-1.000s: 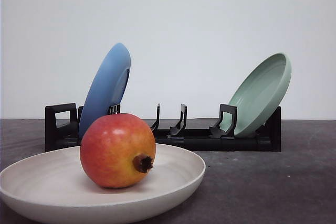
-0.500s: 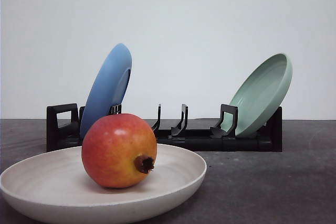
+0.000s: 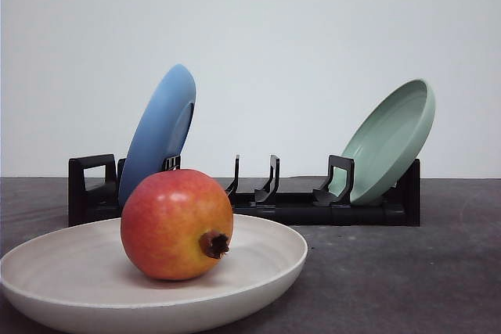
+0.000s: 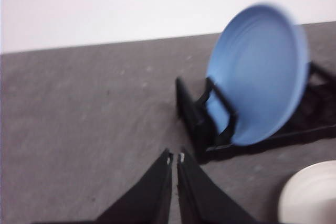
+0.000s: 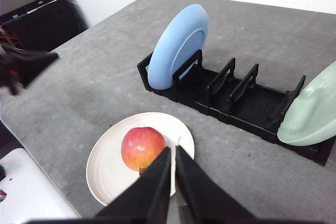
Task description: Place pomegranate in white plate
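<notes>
The pomegranate (image 3: 177, 224) lies in the white plate (image 3: 266, 271) near you on the surface, crown to the right, and because it is round it may roll to the rim if you bump the plate. Both the left gripper (image 4: 175, 157) and the right gripper (image 5: 173, 150) have jaws pressed together, holding nothing. The right wrist view shows from above that the fruit sits a little off-centre, which the low front view does not reveal.
</notes>
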Robot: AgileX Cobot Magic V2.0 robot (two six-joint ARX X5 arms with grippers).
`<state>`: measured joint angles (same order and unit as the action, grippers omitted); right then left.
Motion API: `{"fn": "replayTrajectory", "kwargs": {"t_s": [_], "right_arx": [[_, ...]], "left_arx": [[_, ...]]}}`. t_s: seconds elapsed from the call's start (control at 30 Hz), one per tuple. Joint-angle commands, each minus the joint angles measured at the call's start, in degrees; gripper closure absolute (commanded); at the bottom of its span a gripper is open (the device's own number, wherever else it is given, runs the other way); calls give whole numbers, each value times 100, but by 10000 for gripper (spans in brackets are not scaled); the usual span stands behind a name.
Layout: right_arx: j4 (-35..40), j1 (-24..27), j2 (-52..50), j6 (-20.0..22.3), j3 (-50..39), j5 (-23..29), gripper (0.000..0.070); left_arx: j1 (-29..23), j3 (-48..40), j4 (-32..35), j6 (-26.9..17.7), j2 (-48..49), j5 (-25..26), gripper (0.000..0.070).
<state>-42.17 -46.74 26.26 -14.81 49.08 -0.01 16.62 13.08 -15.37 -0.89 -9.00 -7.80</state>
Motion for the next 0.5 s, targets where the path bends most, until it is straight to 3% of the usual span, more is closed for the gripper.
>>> {"fn": "replayTrajectory", "kwargs": {"t_s": [0.0, 0.2, 0.47], "right_arx": [[42, -33, 13, 63, 50, 7, 693], [40, -33, 13, 63, 50, 7, 692], [42, -33, 13, 62, 50, 7, 693]], "left_arx": [[-360, -344, 419, -141, 79, 431, 700], [-1219, -1110, 932, -104, 428, 678, 700], [-1442, -1241, 810, -109, 883, 669, 700]]}}
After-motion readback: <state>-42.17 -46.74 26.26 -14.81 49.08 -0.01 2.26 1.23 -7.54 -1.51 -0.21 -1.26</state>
